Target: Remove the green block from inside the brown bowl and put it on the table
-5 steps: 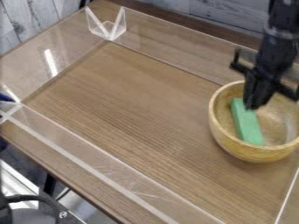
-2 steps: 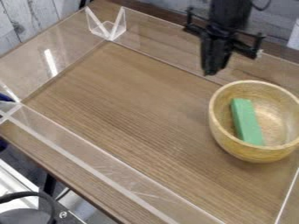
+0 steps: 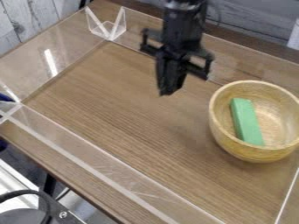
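Arm has left the bowl empty-handed; block not yet removed.

The gripper [image 3: 170, 87] hangs over bare desk [image 3: 105, 114], left of the bowl [image 3: 254, 121], its fingers together and holding nothing. The block [image 3: 244, 119] lies inside the bowl. 1 second ago the fingers were down in the bowl at the block; they have since swung out and away, so the grasp likely needs redoing.

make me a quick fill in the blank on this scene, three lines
1. The green block lies inside the ____.
2. The gripper hangs over the bare table with its jaws ____.
3. In the picture, the bowl sits to the ____ of the gripper.

Missing words: bowl; shut; right
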`<state>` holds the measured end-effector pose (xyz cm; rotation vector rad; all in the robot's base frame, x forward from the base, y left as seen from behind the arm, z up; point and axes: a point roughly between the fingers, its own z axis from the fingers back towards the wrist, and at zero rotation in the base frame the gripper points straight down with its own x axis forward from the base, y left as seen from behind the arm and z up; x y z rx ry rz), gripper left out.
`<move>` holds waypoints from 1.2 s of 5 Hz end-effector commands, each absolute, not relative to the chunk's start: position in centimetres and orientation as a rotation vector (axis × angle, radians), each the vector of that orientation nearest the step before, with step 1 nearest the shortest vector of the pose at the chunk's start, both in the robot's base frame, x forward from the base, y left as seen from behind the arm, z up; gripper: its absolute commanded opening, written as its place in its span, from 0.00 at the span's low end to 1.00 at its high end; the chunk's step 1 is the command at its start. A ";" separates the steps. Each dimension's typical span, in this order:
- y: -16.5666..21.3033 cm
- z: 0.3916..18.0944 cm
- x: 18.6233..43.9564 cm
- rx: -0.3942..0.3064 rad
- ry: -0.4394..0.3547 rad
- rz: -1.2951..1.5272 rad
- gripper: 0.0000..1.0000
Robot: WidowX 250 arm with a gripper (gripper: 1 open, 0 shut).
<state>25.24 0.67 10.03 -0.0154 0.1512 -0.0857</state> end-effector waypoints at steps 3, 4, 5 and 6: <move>3.5 7.4 20.6 0.002 0.144 -0.109 0.00; 3.3 6.5 20.9 0.000 0.155 -0.127 0.00; 2.8 5.7 20.9 -0.003 0.168 -0.144 0.00; 2.1 4.8 21.1 -0.005 0.180 -0.165 0.00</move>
